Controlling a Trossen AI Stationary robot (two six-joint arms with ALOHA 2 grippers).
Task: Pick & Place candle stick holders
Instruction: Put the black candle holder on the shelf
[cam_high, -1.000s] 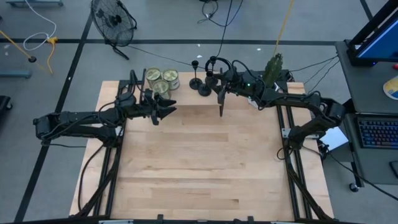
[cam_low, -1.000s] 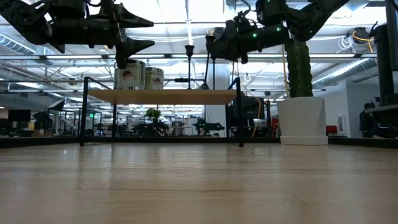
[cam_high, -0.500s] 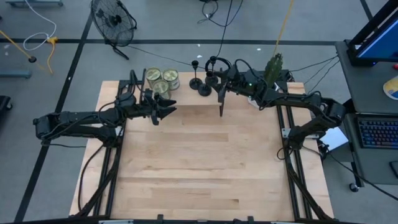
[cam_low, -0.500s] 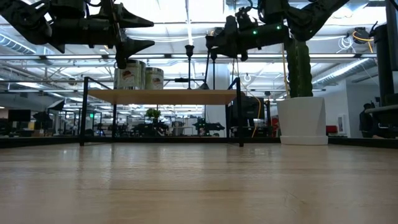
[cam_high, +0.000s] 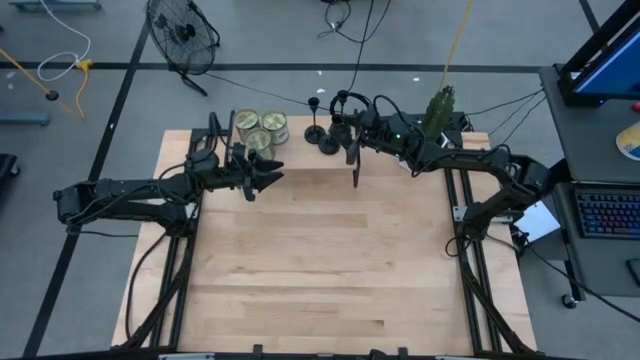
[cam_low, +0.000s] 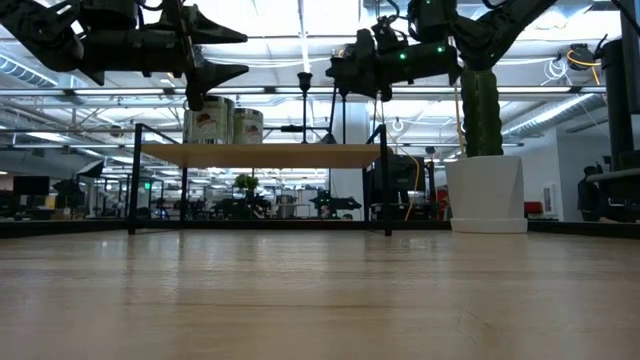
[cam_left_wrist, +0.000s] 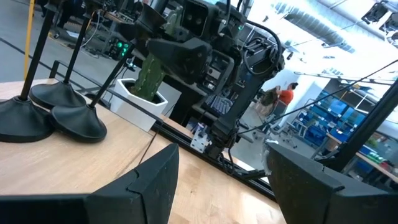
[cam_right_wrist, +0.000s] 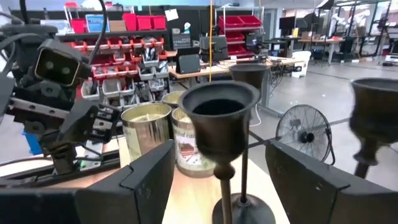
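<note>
The holders (cam_high: 328, 135) stand in a tight cluster on the raised shelf (cam_low: 260, 155) at the table's far edge, roughly in the middle of that edge, their round bases close together. In my right wrist view one holder's cup (cam_right_wrist: 219, 121) fills the centre, right between the two dark fingers (cam_right_wrist: 140, 180), with a second cup (cam_right_wrist: 376, 118) off to one side and a third stem behind the first.

My right gripper (cam_high: 353, 150) hovers just beside the cluster, on its right side, fingers spread wide with the nearest cup lined up in the gap; I see no contact with it. In the low view it hangs above shelf level (cam_low: 345, 68).

The jars (cam_high: 260, 128) sit on the same shelf, to the left of the holders and a little apart from them.

My left gripper (cam_high: 268, 172) waits near the jars, pointing toward the table's centre, fingers open and empty. Its wrist view looks across the wood at three holder bases (cam_left_wrist: 50, 115) and the cactus pot (cam_left_wrist: 146, 99) beyond.

A fan (cam_high: 182, 32) stands on the floor behind the table (cam_high: 320, 270).
</note>
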